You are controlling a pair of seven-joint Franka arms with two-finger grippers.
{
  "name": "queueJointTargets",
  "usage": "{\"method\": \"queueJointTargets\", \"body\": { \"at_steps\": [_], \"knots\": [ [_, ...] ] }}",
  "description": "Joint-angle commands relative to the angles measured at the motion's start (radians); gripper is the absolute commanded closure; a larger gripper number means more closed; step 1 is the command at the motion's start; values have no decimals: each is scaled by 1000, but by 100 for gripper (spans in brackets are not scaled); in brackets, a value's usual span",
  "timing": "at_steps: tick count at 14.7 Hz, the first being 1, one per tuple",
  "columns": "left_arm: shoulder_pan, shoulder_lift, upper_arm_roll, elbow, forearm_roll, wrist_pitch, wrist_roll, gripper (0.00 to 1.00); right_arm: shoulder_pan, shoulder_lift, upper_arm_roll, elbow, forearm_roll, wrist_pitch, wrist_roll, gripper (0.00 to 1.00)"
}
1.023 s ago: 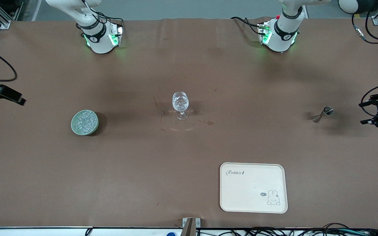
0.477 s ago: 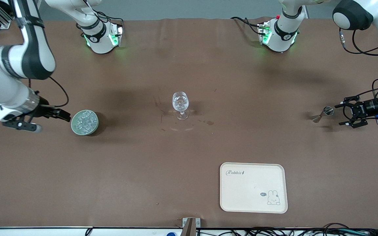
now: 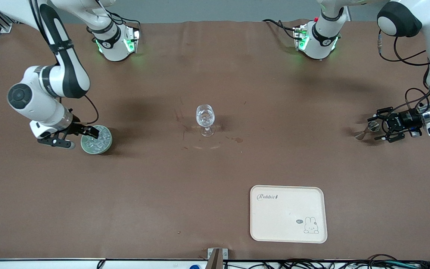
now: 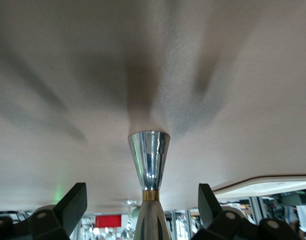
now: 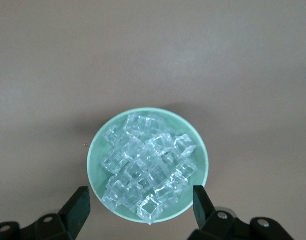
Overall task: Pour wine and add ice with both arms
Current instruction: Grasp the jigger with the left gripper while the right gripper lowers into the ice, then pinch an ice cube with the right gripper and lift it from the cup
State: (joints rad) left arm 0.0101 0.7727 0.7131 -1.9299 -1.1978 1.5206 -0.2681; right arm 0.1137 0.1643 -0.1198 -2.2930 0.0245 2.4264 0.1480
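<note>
Front view: jigger (image 3: 368, 129) partly hidden by left gripper (image 3: 381, 129); left wrist view shows fingers spread either side, not touching. Right gripper (image 5: 138, 202) spread, straddling green bowl (image 5: 95, 165) edge; ice (image 5: 148, 167) heaped inside, toward right arm's end. Ice cubes distinct only in right wrist view.

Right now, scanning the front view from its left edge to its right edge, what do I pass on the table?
Right gripper → green bowl of ice → wine glass → rabbit tray → metal jigger → left gripper.

Both arms reach low, out toward the table's two ends.
The left gripper (image 3: 381, 130) and right gripper (image 3: 80, 137) have fingers spread wide, the left tilted well over, the right pointing straight down.
</note>
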Motion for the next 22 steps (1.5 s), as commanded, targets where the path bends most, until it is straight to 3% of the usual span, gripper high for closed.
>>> {"method": "queueJointTargets", "body": {
  "at_steps": [1, 4, 6, 8, 13, 17, 22],
  "knots": [
    [-7, 17, -17, -47, -75, -14, 18, 5, 12, 26, -3, -26, 3, 58, -10, 22],
    [-4, 17, -18, -51, -83, -49, 20, 6, 12, 67, -3, -34, -11, 109, -15, 22],
    [2, 16, -17, -49, -83, -59, 17, 12, 12, 92, -3, -34, -28, 141, -15, 25],
    [11, 14, -17, -44, -86, -59, 15, 12, 12, 103, -3, -46, -34, 164, -15, 30],
    [37, 23, -17, -38, -126, -76, 18, 14, 12, 133, -3, -65, -40, 229, -15, 31],
    [39, 22, -14, -34, -129, -76, 18, 17, 11, 136, -3, -65, -38, 220, -15, 49],
    [40, 30, -12, -31, -141, -76, 15, 20, 3, 129, -3, -28, -38, 120, -11, 58]
  ]
}}
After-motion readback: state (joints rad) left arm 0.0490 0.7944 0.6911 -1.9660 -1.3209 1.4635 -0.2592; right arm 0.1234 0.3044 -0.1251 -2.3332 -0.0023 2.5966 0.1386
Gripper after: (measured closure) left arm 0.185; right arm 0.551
